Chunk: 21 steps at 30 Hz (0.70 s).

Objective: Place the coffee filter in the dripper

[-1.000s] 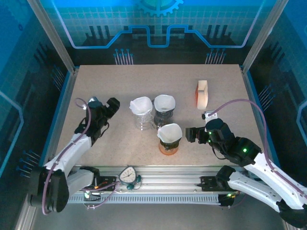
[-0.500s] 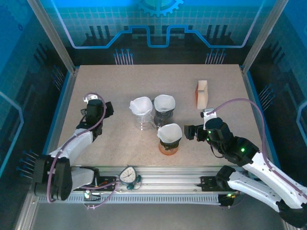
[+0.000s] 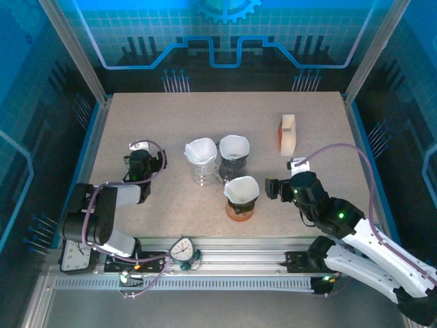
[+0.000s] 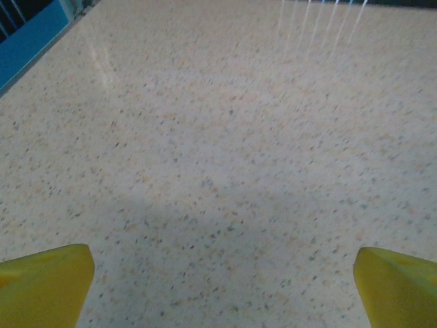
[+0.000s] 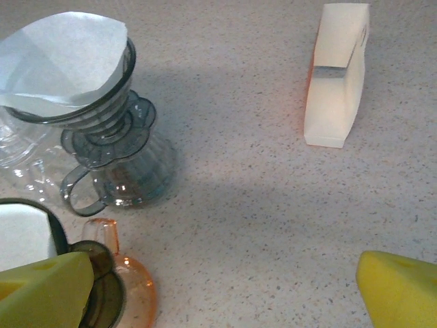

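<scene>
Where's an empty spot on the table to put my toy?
The middle is crowded: the clear dripper, grey dripper and orange dripper stand close together, with the white box to their right. The far strip of the table behind them is bare, and so is the left side beyond the left tool.

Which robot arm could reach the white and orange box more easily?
Probably the right. The open right gripper sits near the white-and-orange box; the left gripper is far off on the other side.
</scene>
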Each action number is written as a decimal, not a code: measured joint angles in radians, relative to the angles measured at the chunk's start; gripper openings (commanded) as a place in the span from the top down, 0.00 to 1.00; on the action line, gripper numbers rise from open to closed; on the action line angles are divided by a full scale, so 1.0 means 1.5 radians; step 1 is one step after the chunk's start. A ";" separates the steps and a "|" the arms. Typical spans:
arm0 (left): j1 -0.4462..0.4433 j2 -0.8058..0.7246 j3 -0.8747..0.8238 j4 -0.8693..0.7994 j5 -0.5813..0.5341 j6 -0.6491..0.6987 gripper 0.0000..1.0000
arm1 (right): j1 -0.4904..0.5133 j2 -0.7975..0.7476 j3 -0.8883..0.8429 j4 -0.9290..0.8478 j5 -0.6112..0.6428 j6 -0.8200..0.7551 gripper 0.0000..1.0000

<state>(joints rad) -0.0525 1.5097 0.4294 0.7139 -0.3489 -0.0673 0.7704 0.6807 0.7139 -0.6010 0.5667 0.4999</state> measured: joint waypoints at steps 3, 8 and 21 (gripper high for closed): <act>0.003 0.017 -0.032 0.075 0.017 0.010 0.01 | -0.009 0.026 0.000 0.018 0.022 -0.003 0.00; 0.004 0.023 -0.041 0.112 0.028 0.012 0.01 | -0.083 0.058 -0.002 0.064 0.025 -0.027 0.00; 0.005 0.023 -0.041 0.141 0.035 0.012 0.01 | -0.290 0.189 -0.035 0.233 -0.024 -0.125 0.00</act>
<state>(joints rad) -0.0448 1.5448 0.3676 0.9257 -0.2966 -0.0490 0.3351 0.9646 0.6617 -0.2512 0.5304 0.3126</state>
